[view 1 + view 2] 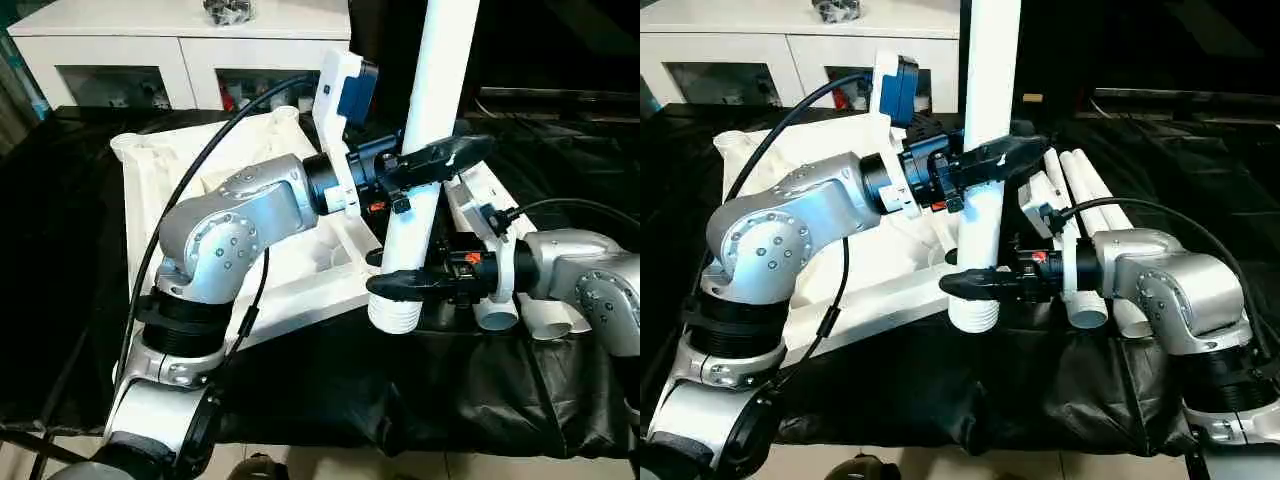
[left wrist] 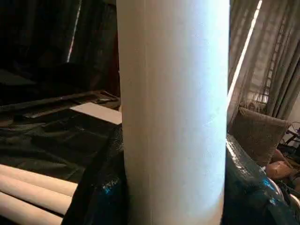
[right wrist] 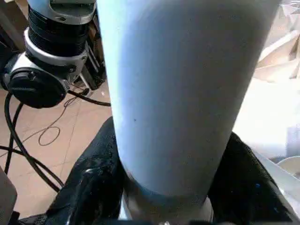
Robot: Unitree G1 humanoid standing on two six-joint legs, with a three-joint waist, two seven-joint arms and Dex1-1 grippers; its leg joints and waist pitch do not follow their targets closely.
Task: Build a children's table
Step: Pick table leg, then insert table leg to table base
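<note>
A white table leg (image 1: 440, 80) stands upright over the near right corner of the upside-down white tabletop (image 1: 180, 160). Its ribbed, threaded end (image 1: 393, 315) hangs just past the tabletop's front edge. My left gripper (image 1: 438, 160) is shut on the leg at mid-height, one black finger crossing in front of it. Lower down, my right gripper (image 1: 402, 285) is closed around the same leg just above the threaded end. In the wrist views the leg (image 2: 173, 112) (image 3: 183, 93) sits tight between the black fingers (image 2: 101, 187) (image 3: 89, 187).
Several spare white legs (image 1: 1090, 185) lie side by side on the black cloth behind my right arm. A white cabinet (image 1: 180, 40) stands at the back. The black-covered table's front edge (image 1: 400, 435) runs close to me, with floor below.
</note>
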